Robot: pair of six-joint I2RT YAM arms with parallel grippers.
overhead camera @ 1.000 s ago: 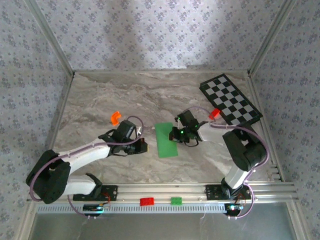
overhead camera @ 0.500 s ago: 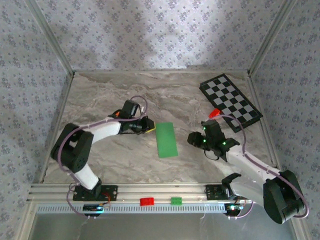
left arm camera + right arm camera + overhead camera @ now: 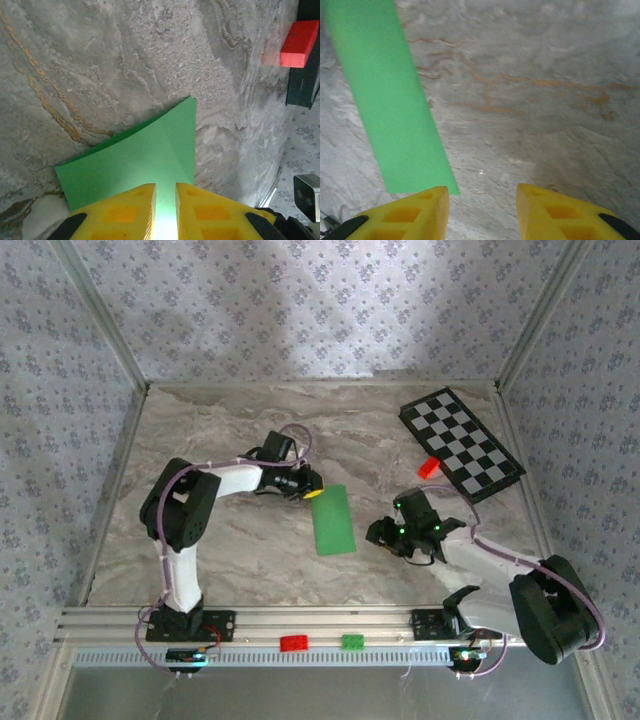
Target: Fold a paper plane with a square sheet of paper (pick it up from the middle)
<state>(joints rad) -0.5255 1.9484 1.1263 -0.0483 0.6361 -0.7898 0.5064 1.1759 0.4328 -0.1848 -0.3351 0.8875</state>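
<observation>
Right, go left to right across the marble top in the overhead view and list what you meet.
left hand → green paper → right hand → red block → checkered board

— What sort of place was it?
— A robot test cell: it had patterned backdrop walls (image 3: 300, 310), a marble-look tabletop (image 3: 220, 560), and two arms (image 3: 230, 478) bolted to an aluminium rail (image 3: 330, 618) in front.
</observation>
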